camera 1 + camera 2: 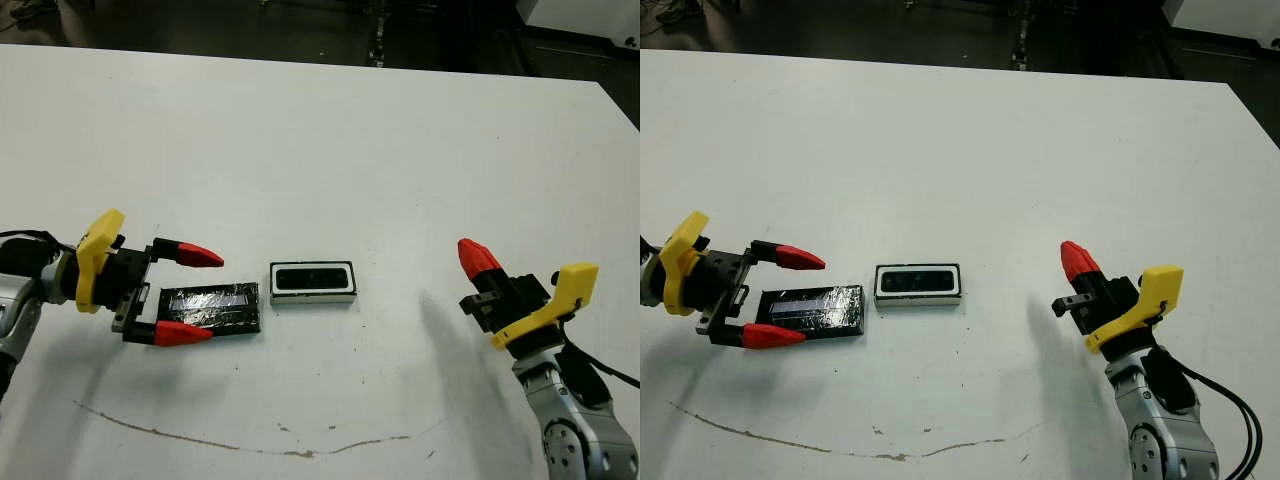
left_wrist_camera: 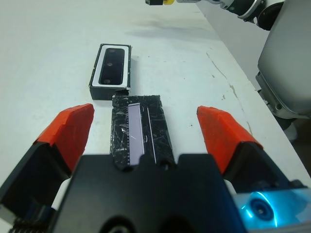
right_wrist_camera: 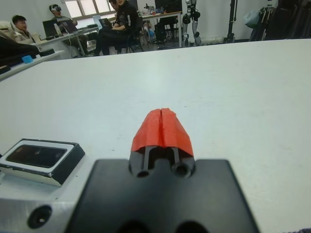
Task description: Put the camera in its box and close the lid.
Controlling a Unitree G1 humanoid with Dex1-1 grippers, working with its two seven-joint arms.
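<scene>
Camera point(image 1: 312, 279) already sits inside the box point(image 1: 313, 296), lying flat, white rim visible all round it. Box is mid-table, slightly left of centre. Lid point(image 1: 210, 307) lies flat on the table just beside the box on the robot's left, short end facing it, a narrow gap between them, pale strip facing up.

Left gripper point(image 1: 187, 294) is spread wide, nothing held, fingers straddling the outer end of the lid: one red tip beyond its far long edge, one at its near long edge. Wrist view confirms the lid centred between the fingers point(image 2: 70, 127), not touched as far as I can tell. Right gripper point(image 1: 476, 257) is pressed closed, empty, well apart from the box on the right.

Step in hand, by my read: grasp the lid. To do it well: keep the fingers square to the long edges, get low enough to catch the thin sides, close evenly so it doesn't skate on the glossy surface or twist. The lid is thin, so the tips need to be almost at the table. Avoid nudging the lid into the box.
</scene>
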